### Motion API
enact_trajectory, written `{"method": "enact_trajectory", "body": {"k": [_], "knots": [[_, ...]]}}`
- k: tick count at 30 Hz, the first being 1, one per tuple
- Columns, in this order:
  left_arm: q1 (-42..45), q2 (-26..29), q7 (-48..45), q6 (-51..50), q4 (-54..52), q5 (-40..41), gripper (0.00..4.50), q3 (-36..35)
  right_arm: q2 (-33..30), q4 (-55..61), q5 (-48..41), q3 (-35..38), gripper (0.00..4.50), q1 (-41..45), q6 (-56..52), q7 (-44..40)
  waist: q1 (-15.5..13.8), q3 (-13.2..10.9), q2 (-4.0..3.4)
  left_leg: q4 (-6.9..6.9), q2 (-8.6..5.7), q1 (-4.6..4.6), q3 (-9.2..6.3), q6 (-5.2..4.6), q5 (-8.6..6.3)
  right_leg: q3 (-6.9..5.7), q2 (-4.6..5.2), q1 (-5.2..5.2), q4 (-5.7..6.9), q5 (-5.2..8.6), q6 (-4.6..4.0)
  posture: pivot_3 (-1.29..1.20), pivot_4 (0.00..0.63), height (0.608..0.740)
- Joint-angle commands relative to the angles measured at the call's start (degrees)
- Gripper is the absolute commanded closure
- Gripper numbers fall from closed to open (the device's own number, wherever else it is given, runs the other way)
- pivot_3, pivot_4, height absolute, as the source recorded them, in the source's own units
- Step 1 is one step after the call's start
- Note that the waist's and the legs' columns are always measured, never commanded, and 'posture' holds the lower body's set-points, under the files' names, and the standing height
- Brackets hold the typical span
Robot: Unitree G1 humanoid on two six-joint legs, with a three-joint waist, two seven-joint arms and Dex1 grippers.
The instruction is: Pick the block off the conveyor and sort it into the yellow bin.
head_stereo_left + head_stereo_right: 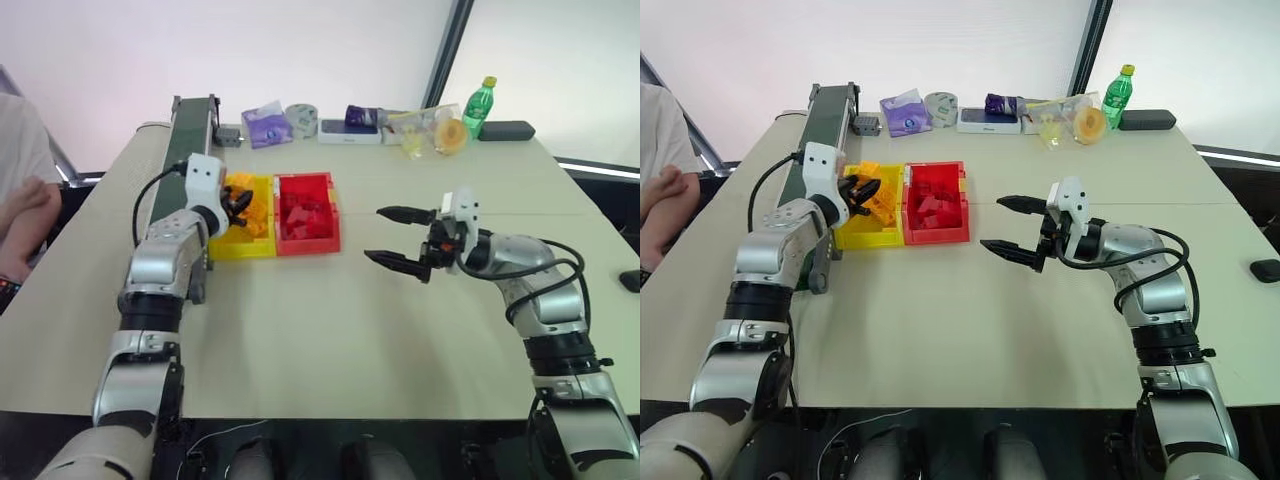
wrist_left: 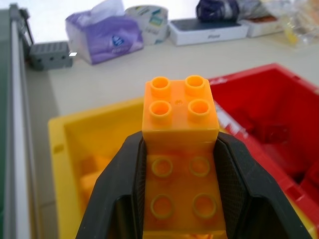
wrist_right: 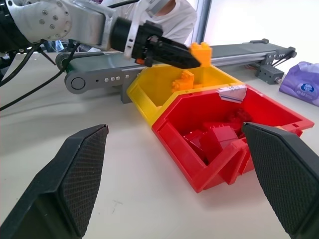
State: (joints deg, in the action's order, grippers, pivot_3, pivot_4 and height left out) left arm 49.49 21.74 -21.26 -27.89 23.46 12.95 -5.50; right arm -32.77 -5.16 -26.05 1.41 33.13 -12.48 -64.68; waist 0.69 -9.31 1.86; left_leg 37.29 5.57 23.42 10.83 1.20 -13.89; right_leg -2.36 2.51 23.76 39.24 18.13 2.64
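Between the black fingers of the left gripper (image 2: 180,191), the block (image 2: 180,132) is pinched, held above the yellow bin (image 1: 225,243).

Orientation: long axis lies along the fingers, pointing forward out past the tips; studded face upward.

Hazard: the red bin (image 1: 320,240) adjoins just beside; release while over the shared wall could send it there.

Right gripper (image 1: 398,239): spread, empty, well apart.

A: What's on the counter (image 1: 330,330)?
B: Conveyor (image 1: 190,130) along the left edge. Yellow bin (image 1: 232,247) beside it, red bin (image 1: 310,238) joined on.
A: Far edge?
B: Tissue pack (image 1: 266,124), tape roll (image 1: 301,119), flat box (image 1: 349,132), green bottle (image 1: 478,106), dark case (image 1: 507,130).
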Motion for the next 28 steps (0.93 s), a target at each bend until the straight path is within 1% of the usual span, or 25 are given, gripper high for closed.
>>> {"method": "enact_trajectory", "body": {"k": [1, 2, 5, 6, 7, 10, 13, 15, 18, 21, 25, 28], "knots": [[1.9, 0.5, 0.7, 1.2, 2.3, -1.0, 2.15, -0.9, -1.2, 2.9, -1.0, 2.6, 0.0, -0.3, 0.4, 0.6, 0.1, 0.0, 0.0, 0.0, 0.0, 0.0, 0.0, 0.0, 0.0, 0.0, 0.0, 0.0, 0.0, 0.0, 0.0, 0.0, 0.15, 0.74], [2.1, 0.7, 0.8, 1.5, 2.8, -1.0, 1.78, -1.0, -1.2, 3.0, -1.1, 2.7, 0.0, -0.3, 0.3, 0.7, 0.1, 0.0, 0.0, 0.0, 0.0, 0.0, 0.0, 0.0, 0.0, 0.0, -0.01, 0.0, 0.0, 0.0, 0.0, 0.0, 0.15, 0.74], [2.3, 0.5, 0.9, 2.2, 1.7, -0.1, 0.28, -2.1, -1.2, 2.9, -0.8, 2.7, 0.0, -0.4, 0.5, 0.7, 0.2, 0.0, 0.0, -0.01, 0.02, 0.0, 0.0, 0.0, 0.0, 0.0, -0.03, 0.03, 0.01, 0.0, 0.0, 0.0, 0.15, 0.74], [2.0, 0.6, 0.6, 3.0, 0.5, -0.3, 0.03, -1.8, -1.1, 2.8, -0.7, 2.7, 0.0, -0.3, 0.4, 0.7, 0.2, 0.0, 0.0, -0.01, 0.02, 0.0, 0.0, 0.0, 0.0, 0.0, -0.03, 0.03, 0.01, 0.0, 0.0, 0.0, 0.15, 0.74], [1.6, 0.7, 0.4, 3.8, -0.5, -0.7, 0.03, -1.5, -1.0, 2.7, -0.7, 2.7, 0.0, -0.1, 0.4, 0.7, 0.1, 0.0, 0.0, -0.01, 0.02, 0.0, 0.01, 0.0, 0.0, 0.0, -0.03, 0.03, 0.0, 0.0, 0.0, 0.0, 0.15, 0.74], [-0.8, 1.4, -0.4, 1.3, -6.2, 1.1, 0.03, -2.6, -0.7, 2.3, -0.5, 2.6, 0.0, 0.3, 0.7, 0.6, 0.1, 0.0, 0.0, 0.0, 0.02, 0.0, 0.01, 0.0, 0.0, 0.0, -0.01, 0.02, 0.0, 0.0, 0.0, 0.0, 0.15, 0.74], [-4.4, 2.9, -0.8, -2.3, -14.5, 2.8, 0.03, -3.7, -0.6, 1.9, -0.4, 2.5, 0.0, 0.5, 0.9, 0.5, 0.3, 0.0, 0.0, -0.01, 0.03, 0.0, 0.01, 0.0, 0.0, 0.01, -0.01, 0.02, 0.01, 0.0, 0.0, 0.0, 0.15, 0.74], [-9.0, 5.4, -3.1, -5.8, -21.8, 5.5, 0.03, -5.4, -0.5, 1.6, -0.4, 2.4, 0.0, 0.6, 1.0, 0.3, 0.5, 0.0, -0.01, -0.01, 0.05, 0.0, 0.0, 0.01, 0.0, 0.02, 0.0, 0.02, 0.01, 0.0, 0.0, 0.0, 0.15, 0.74], [-17.0, 11.4, -6.8, -5.4, -29.9, 5.0, 0.03, -6.3, -0.7, 1.1, -0.2, 2.3, 0.0, 0.8, 1.2, -0.2, 0.7, 0.0, -0.02, -0.05, 0.09, -0.02, 0.01, 0.01, 0.01, 0.04, 0.0, 0.05, 0.01, 0.0, -0.01, 0.0, 0.15, 0.74], [-23.7, 14.7, -10.0, -7.2, -35.9, 9.5, 0.03, -11.1, -0.9, 0.5, -0.1, 2.2, 0.0, 0.9, 1.6, -0.9, 0.4, 0.0, -0.02, -0.06, 0.14, -0.02, 0.01, 0.02, 0.01, 0.05, 0.03, 0.06, 0.02, 0.01, -0.01, 0.0, 0.15, 0.74], [-31.3, 18.4, -14.9, -5.4, -41.3, 13.4, 0.03, -17.0, -1.0, 0.1, 0.0, 2.3, 0.0, 0.9, 1.9, -1.3, -0.1, 0.0, -0.02, -0.02, 0.12, -0.02, -0.03, -0.01, 0.0, 0.03, 0.12, -0.02, 0.01, 0.0, -0.01, 0.0, 0.15, 0.74], [-35.1, 20.9, -16.6, -7.9, -44.1, 16.8, 0.03, -21.5, -1.1, 0.0, 0.0, 2.3, 0.0, 1.0, 1.9, -1.5, 0.0, 0.0, -0.02, -0.01, 0.11, -0.02, -0.04, -0.02, -0.01, 0.02, 0.18, -0.03, 0.01, 0.0, -0.01, 0.0, 0.15, 0.74]]}}
